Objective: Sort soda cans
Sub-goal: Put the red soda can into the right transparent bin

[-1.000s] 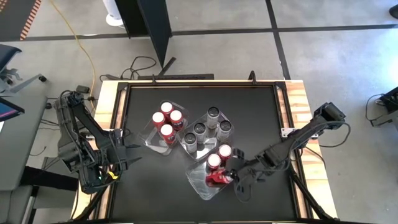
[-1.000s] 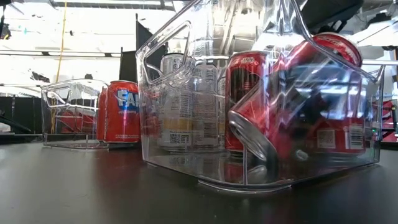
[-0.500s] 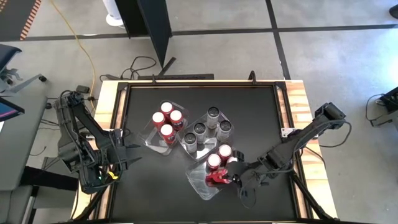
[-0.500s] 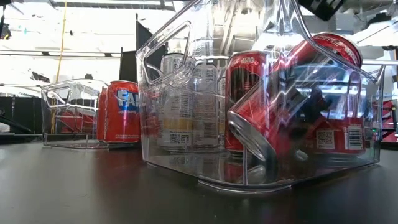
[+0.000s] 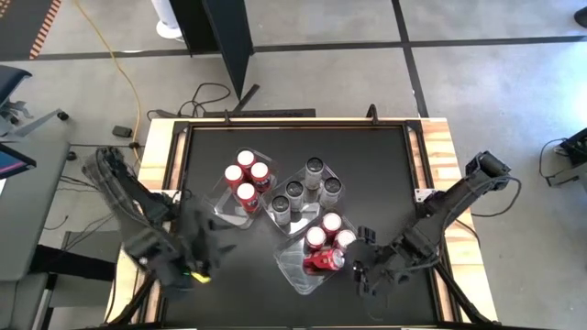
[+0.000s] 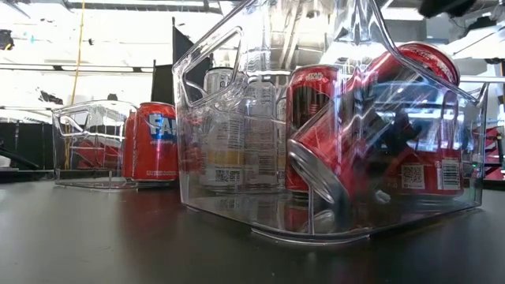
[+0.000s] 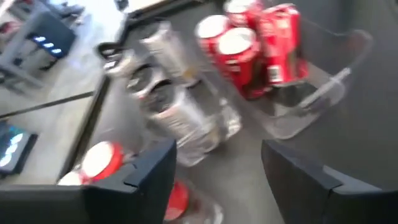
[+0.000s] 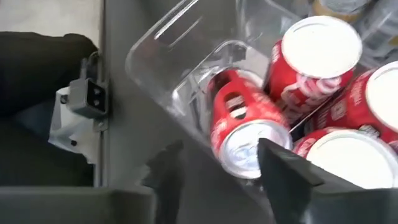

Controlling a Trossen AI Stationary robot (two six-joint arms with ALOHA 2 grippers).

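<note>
L gripper over near-left of bench, blurred; fingers apart, nothing between them. Three clear trays mid-bench. Left tray: red cans upright. Middle tray: silver cans upright. Near-right tray: three red cans standing at far end, one tipped red can leaning on them, silver top facing right. R gripper just right of that tray, released, fingers spread, holds nothing.
</note>
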